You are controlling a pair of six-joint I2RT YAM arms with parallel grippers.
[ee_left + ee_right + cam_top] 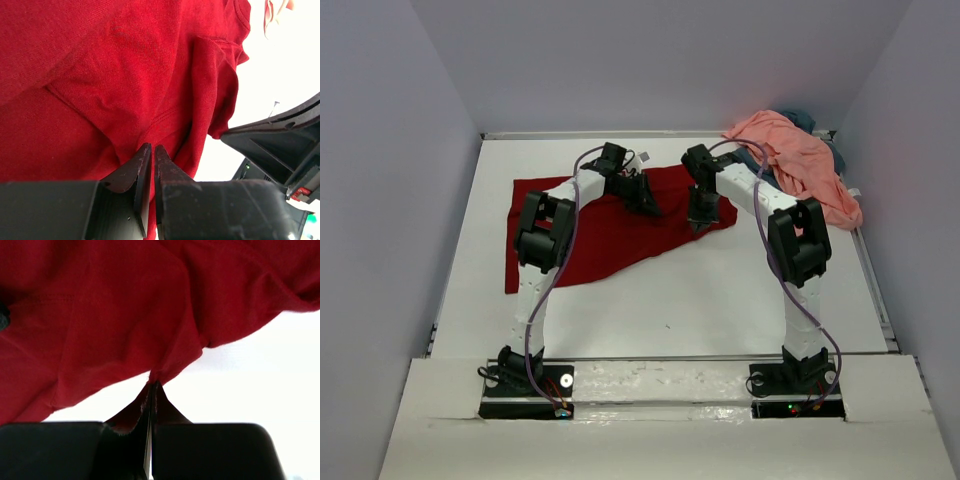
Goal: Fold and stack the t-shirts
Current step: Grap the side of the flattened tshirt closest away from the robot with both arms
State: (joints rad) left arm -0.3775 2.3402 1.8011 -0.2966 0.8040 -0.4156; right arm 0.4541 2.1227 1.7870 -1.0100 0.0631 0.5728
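Observation:
The dark red t-shirt [590,235] lies partly spread on the white table, its right part bunched between the two arms. My left gripper [646,203] is shut on a fold near the shirt's upper middle; the left wrist view shows the jaws together at the cloth [151,148]. My right gripper [702,224] is shut on the shirt's front edge, and the cloth [100,315] rises in a pinched peak from its tips [154,384]. The salmon pink t-shirt [798,160] lies crumpled at the back right on top of the slate blue-grey t-shirt [807,119], which is mostly hidden.
The table [720,290] is boxed in by pale walls at the left, back and right. A metal rail [875,280] runs along its right edge. My right arm's black wrist [280,145] shows close beside the left gripper.

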